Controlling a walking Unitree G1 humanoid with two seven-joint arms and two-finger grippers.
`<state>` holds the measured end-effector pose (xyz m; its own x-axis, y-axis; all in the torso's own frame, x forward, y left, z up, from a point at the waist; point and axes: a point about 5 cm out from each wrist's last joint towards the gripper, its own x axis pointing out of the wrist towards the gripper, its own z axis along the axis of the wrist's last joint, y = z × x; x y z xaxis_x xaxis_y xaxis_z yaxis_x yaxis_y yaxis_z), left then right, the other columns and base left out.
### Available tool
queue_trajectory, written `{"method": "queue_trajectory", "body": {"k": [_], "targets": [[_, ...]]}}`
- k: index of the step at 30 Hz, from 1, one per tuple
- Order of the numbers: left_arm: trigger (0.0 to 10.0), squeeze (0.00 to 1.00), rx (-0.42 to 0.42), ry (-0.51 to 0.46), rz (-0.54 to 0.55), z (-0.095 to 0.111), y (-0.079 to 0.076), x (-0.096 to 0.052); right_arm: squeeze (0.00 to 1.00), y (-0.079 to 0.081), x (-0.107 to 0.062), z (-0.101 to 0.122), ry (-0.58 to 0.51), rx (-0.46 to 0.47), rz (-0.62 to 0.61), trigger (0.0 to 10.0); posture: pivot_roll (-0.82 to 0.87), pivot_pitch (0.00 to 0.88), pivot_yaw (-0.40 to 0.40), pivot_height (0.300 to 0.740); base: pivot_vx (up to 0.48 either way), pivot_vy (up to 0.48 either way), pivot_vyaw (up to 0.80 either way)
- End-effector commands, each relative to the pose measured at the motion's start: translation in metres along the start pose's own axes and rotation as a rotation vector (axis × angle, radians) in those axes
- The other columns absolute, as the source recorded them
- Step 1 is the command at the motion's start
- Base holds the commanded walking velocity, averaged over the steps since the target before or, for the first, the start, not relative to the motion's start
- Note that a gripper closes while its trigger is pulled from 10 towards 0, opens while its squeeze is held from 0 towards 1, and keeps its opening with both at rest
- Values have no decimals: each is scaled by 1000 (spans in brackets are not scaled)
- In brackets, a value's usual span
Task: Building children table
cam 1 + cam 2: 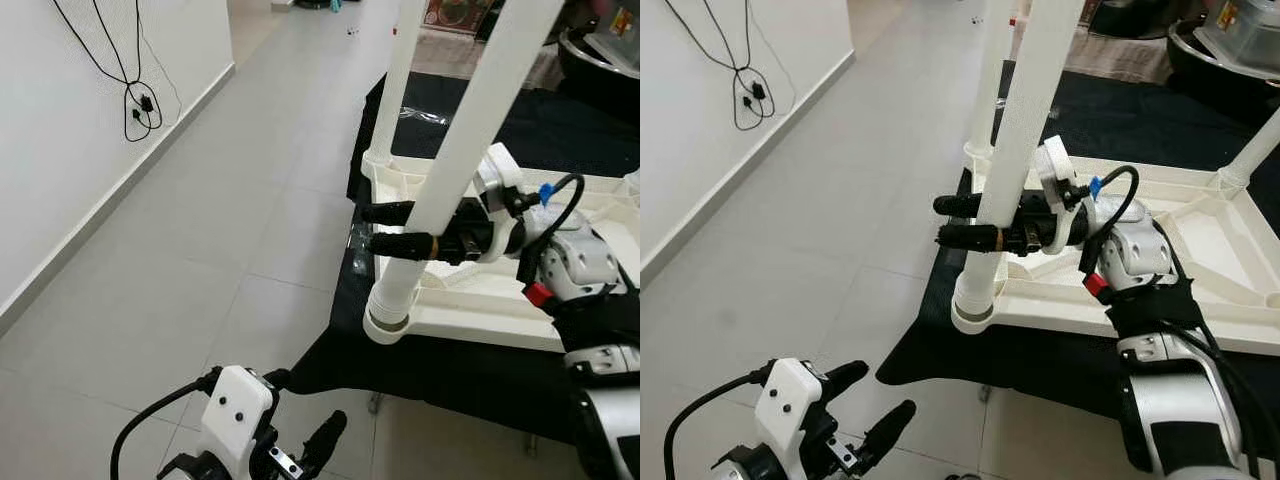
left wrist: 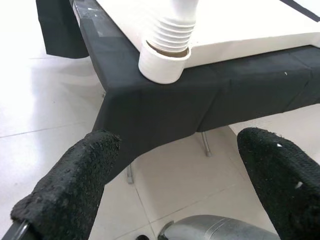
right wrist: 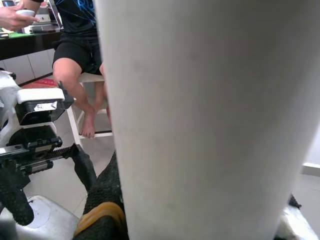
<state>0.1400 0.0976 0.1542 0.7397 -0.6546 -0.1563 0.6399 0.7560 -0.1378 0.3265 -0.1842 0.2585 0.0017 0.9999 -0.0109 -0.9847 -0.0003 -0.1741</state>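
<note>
1. The two head cameras look forward and steeply down from above. Both take in the grey tiled floor (image 1: 200, 200), the black-draped tabletop (image 1: 1060, 365) and the upturned white children's table (image 1: 480, 300); the right eye's picture sits a little further toward the robot's right.
2. The left wrist camera sits at about tabletop height, looking out along the left gripper (image 2: 175, 185) toward the white table leg's (image 2: 167, 45) threaded base at the tabletop's corner, the same corner the head views show.
3. The right wrist camera sits pressed close against that leg, facing back toward the robot's left arm and a seated person (image 3: 80, 55) beyond.
</note>
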Motion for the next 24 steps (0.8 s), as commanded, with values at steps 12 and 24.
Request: {"method": "queue_trajectory", "body": {"k": [12,24], "targets": [[10000,0,6,23,-5,-3,4,1,0,9,-3,-13,15,61,28,10000,174,195,-67,740,0,0,0],[10000,0,16,1,4,3,6,4,0,1,21,-9,-81,26,-112,10000,148,245,-66,740,0,0,0]]}}
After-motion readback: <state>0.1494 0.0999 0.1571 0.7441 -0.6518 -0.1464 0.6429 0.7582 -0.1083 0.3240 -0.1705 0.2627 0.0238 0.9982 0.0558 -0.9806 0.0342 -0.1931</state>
